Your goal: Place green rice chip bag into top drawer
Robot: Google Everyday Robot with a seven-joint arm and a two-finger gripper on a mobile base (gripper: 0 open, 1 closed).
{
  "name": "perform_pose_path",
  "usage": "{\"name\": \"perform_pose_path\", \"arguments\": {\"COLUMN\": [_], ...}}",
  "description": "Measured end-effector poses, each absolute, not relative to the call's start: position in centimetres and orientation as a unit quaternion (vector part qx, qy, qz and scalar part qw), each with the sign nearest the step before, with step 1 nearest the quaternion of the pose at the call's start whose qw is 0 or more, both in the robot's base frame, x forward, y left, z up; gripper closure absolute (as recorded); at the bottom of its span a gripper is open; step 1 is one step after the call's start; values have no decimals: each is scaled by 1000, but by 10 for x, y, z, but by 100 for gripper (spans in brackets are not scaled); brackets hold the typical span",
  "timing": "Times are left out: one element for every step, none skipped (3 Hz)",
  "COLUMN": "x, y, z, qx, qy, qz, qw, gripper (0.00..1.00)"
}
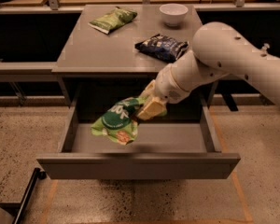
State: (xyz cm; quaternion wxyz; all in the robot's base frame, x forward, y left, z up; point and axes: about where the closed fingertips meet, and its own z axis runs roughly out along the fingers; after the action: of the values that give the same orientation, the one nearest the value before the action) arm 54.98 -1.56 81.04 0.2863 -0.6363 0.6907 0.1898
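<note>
The green rice chip bag [117, 124], bright green with a dark round logo, hangs from my gripper [148, 108] over the open top drawer [139, 164]. The gripper's tan fingers are shut on the bag's right edge. The bag sits just above the drawer's floor, left of centre. The drawer is pulled fully out below the grey table [93, 50]. My white arm comes in from the upper right.
On the table lie a flat olive-green bag [113, 19] at the back left, a dark blue bag [162, 46] at the right, and a white bowl [173, 13] at the back. A dark stand foot [25, 199] is on the floor at lower left.
</note>
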Motion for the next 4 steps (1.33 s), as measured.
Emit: {"name": "perform_pose_path", "arguments": {"x": [572,588,588,588], "y": [-7,-1,1,2], "z": [775,742,737,736], "qx": [-637,-632,-632,-633], "qy": [691,698,698,697], "qz": [205,224,227,228], "qw": [272,251,248,247], "gripper": [75,54,30,7]}}
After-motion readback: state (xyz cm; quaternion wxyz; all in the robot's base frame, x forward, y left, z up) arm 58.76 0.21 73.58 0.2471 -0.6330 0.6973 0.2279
